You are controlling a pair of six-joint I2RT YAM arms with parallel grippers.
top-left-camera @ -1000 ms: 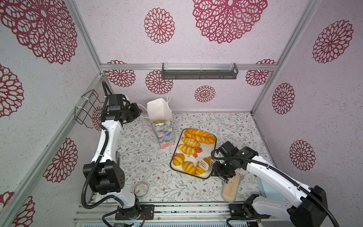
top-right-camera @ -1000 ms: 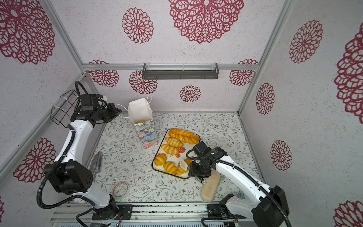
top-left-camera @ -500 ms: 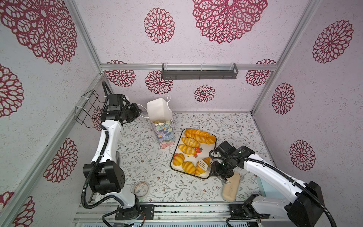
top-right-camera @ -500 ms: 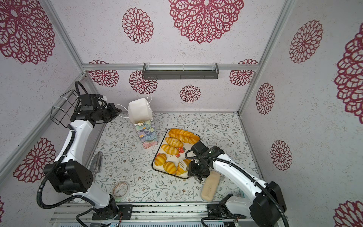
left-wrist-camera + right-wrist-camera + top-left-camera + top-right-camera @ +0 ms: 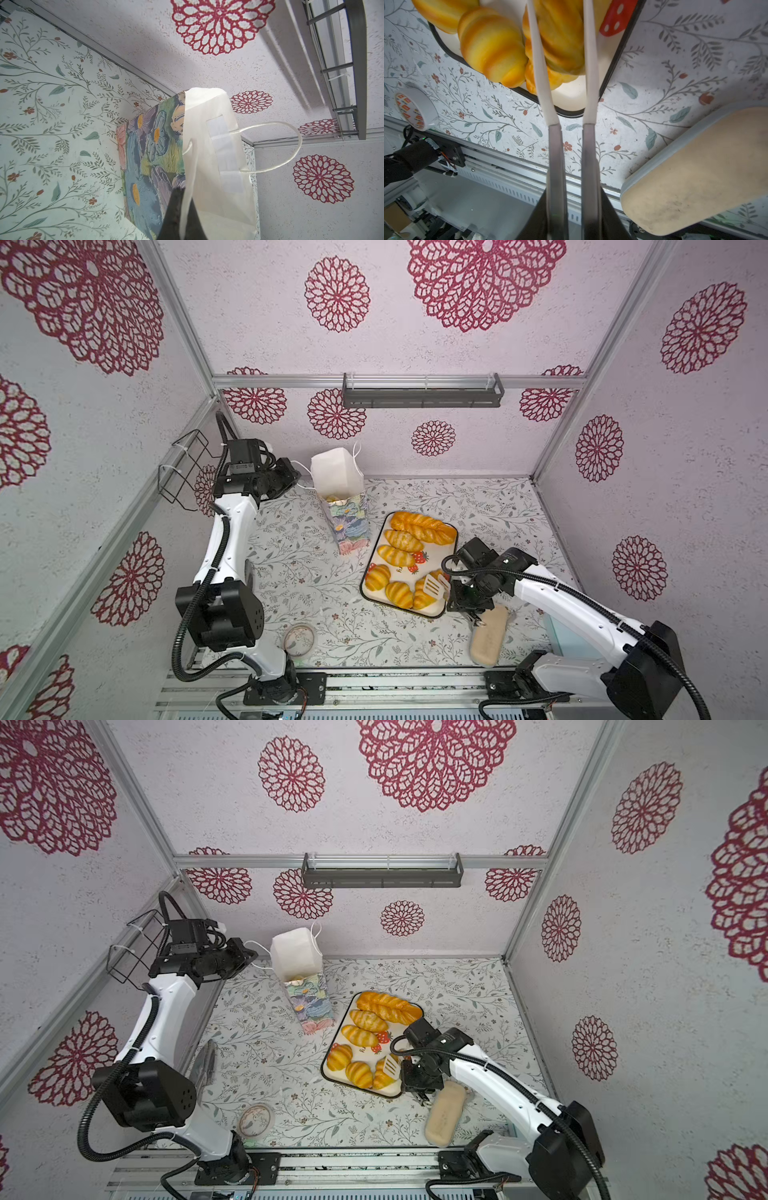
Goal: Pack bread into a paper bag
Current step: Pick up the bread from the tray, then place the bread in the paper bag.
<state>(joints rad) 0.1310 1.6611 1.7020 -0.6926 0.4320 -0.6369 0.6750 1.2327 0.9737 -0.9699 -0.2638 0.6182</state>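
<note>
The paper bag [image 5: 351, 522] stands at the back left, flowered outside and white inside, and something golden [image 5: 332, 498] shows in its mouth. My left gripper [image 5: 286, 481] is shut on the bag's white cord handle [image 5: 188, 176], which runs between the black fingers [image 5: 172, 209]. Several pieces of bread lie on the white tray [image 5: 432, 560]: a long twisted loaf [image 5: 422, 526], striped rolls [image 5: 403, 540] and croissants [image 5: 398, 594]. My right gripper [image 5: 467, 605] is squeezing metal tongs [image 5: 554, 155]. Their white tips [image 5: 536, 52] press both sides of a croissant [image 5: 560, 35] at the tray's near right corner.
A pale beige block [image 5: 490, 635] lies just right of the right gripper. A tape roll [image 5: 300, 640] sits near the front edge. A wire basket [image 5: 183, 468] hangs on the left wall, and a dark shelf [image 5: 422, 391] is on the back wall. A light blue box [image 5: 569, 639] stands at the front right.
The right gripper has squeezed the tongs together on the croissant and shifted slightly toward the tray. The left arm and the bag have not moved.
</note>
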